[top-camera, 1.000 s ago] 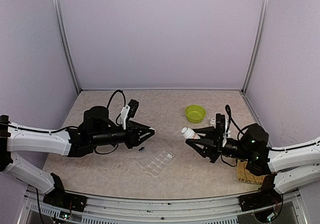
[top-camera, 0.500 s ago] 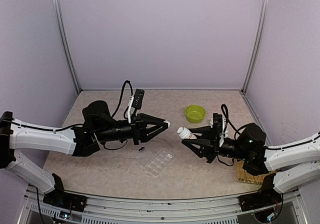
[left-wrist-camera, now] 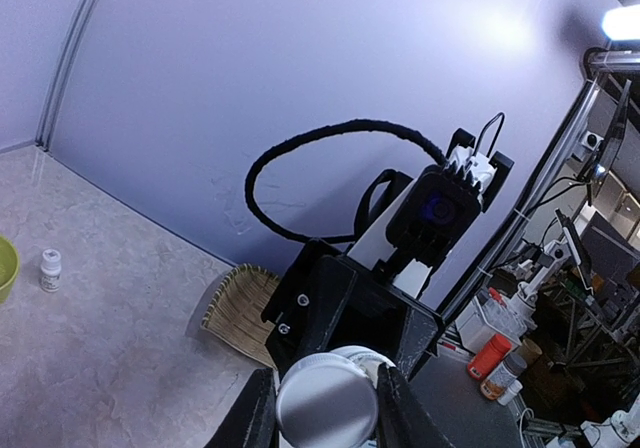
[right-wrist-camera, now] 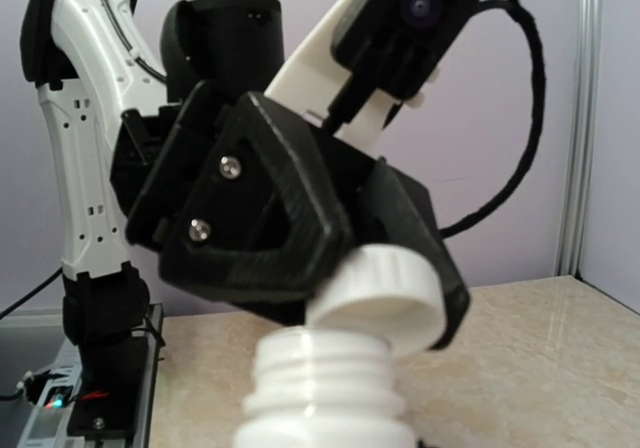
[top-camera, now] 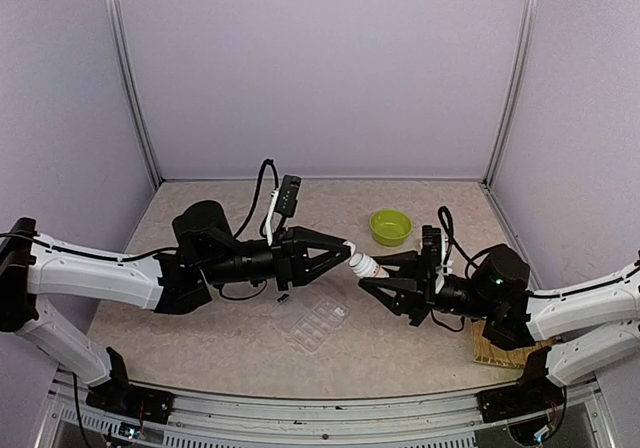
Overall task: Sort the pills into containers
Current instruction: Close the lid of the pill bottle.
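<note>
Two arms meet tip to tip in the middle.
The left arm (top-camera: pixel 100 273) lies low and reaches right, and the left gripper (top-camera: pixel 346 252) pinches a cap (left-wrist-camera: pixel 325 403). The right arm (top-camera: pixel 580 308) reaches left, also low, and the right gripper (top-camera: pixel 372 270) holds a bottle (right-wrist-camera: pixel 325 388).

Lilac walls (top-camera: pixel 320 68), metal corner posts (top-camera: pixel 130 78), beige marbled tabletop (top-camera: pixel 215 340), cluttered workshop (left-wrist-camera: pixel 560 298) beyond

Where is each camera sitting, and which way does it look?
Top external: high behind, looking down on the table, left arm and right arm.
Left wrist: on the left arm, facing the right arm; left jaws grip the white cap.
Right wrist: faces the left arm over the bottle; right jaws unseen.
Both wrist views share the cap.
</note>
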{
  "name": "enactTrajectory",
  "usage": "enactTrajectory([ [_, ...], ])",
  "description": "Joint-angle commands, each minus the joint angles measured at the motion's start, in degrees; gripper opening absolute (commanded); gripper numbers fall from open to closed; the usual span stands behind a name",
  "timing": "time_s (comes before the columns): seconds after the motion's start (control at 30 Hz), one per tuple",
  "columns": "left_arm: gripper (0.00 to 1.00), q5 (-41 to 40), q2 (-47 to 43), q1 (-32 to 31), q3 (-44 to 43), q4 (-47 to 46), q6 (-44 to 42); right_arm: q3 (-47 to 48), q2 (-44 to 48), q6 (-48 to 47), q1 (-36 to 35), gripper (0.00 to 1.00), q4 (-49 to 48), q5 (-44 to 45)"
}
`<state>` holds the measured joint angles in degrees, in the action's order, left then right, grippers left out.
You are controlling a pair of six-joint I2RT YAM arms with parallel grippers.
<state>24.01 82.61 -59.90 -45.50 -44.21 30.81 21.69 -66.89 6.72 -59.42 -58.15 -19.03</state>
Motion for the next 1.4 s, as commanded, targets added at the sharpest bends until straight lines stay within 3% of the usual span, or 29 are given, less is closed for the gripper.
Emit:
enactTrajectory([
  [0.0, 0.29, 1.4, 1.2, -0.9, -2.0, -2.3, 0.8, 1.5, -0.3, -0.7, -0.9, 0.00, -0.7, 0.7],
  [0.53, 0.29, 2.2, 2.4, -2.0, -3.4, -1.1, 1.0, 2.2, 0.6, -1.7, -1.1, 0.00, 1.9, 2.3],
  [0.83, 0.29, -1.8, 2.7, -2.0, -5.2, 6.6, 0.6, 3.1, 0.8, -3.2, -1.2, 0.00, 4.8, 3.3],
  [1.37, 0.29, -5.4, 5.8, -2.0, -3.3, 3.9, 11.0, 3.0, 2.8, -6.1, -2.1, 0.00, 6.8, 10.2],
])
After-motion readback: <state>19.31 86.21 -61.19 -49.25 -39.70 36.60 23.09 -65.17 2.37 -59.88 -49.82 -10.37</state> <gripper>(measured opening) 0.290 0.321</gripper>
